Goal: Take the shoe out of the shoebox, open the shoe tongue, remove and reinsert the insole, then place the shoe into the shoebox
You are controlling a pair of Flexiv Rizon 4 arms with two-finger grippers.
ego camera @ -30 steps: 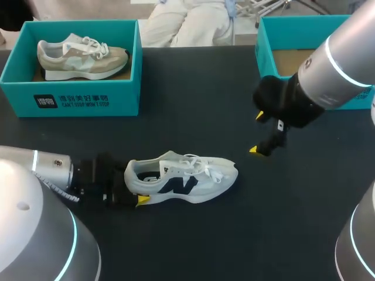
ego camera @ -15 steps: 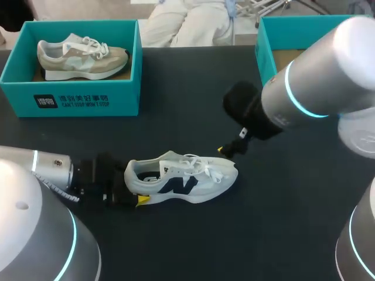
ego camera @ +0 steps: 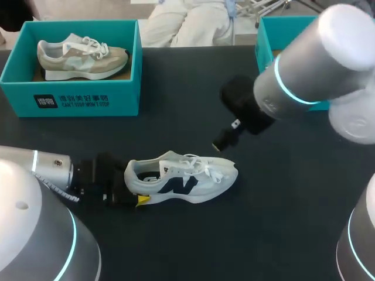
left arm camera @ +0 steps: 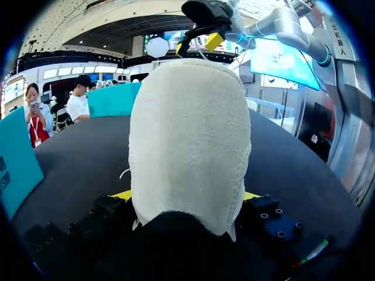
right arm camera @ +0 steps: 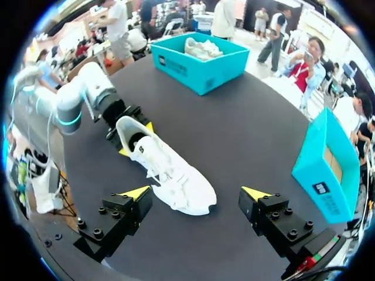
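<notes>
The black desk point(ego camera: 193, 88) carries two teal shoeboxes. The left shoebox point(ego camera: 76, 96) holds a beige shoe point(ego camera: 82, 55); the right shoebox point(ego camera: 265, 50) stands at the far right. The white shoe point(ego camera: 187, 175) rests sole-down on the desk, outside both boxes. The left gripper point(left arm camera: 186, 198) clamps its heel from both sides. The right gripper point(right arm camera: 196, 191) hovers over the toe end, fingers spread wide, holding nothing.

The white shoe point(ego camera: 186, 177) bears a navy side mark, the shoebox point(ego camera: 263, 50) is teal, the table point(ego camera: 176, 111) black.
</notes>
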